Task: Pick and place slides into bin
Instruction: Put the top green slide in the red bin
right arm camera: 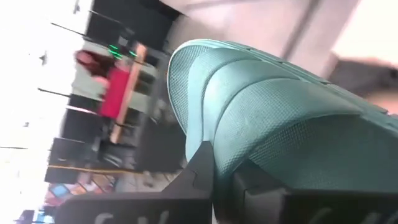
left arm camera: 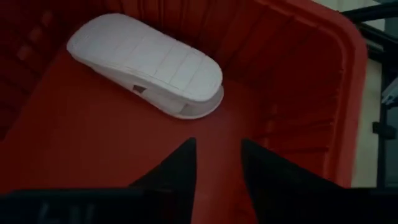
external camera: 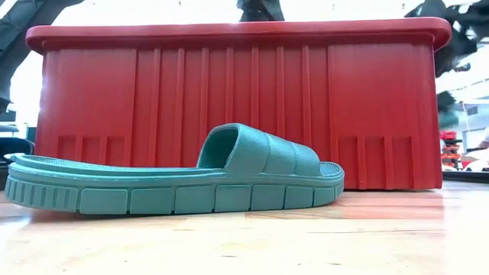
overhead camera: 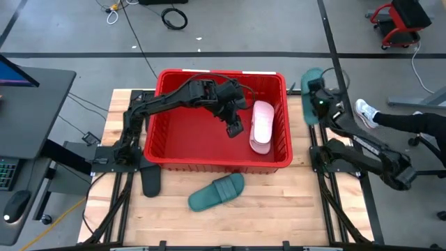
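The red bin (overhead camera: 167,157) stands at the table's middle. A pale pink slide (overhead camera: 261,125) lies in it along its right wall; it also shows in the left wrist view (left arm camera: 146,62). My left gripper (overhead camera: 233,127) is open and empty inside the bin, just left of that slide. My right gripper (overhead camera: 318,99) is shut on a teal slide (overhead camera: 310,82) beside the bin's far right corner. A second teal slide (overhead camera: 217,192) rests sole down on the table in front of the bin, as the low view (external camera: 176,179) shows. A black slide (overhead camera: 150,181) lies at the near left. My right gripper pinches the teal slide between its two fingers (right arm camera: 202,171), on the ribbed, textured top (right arm camera: 231,146) of the slide. The fingers themselves hide the exact place of contact. The slide stands clear of the table and the bin, reaching out past the fingertips.
The bin (external camera: 237,107) takes up most of the table's middle, and its thick rim stands high. Bare wood lies in front of it, around the teal slide. A person's shoe and leg (overhead camera: 390,118) show beyond the table's right side.
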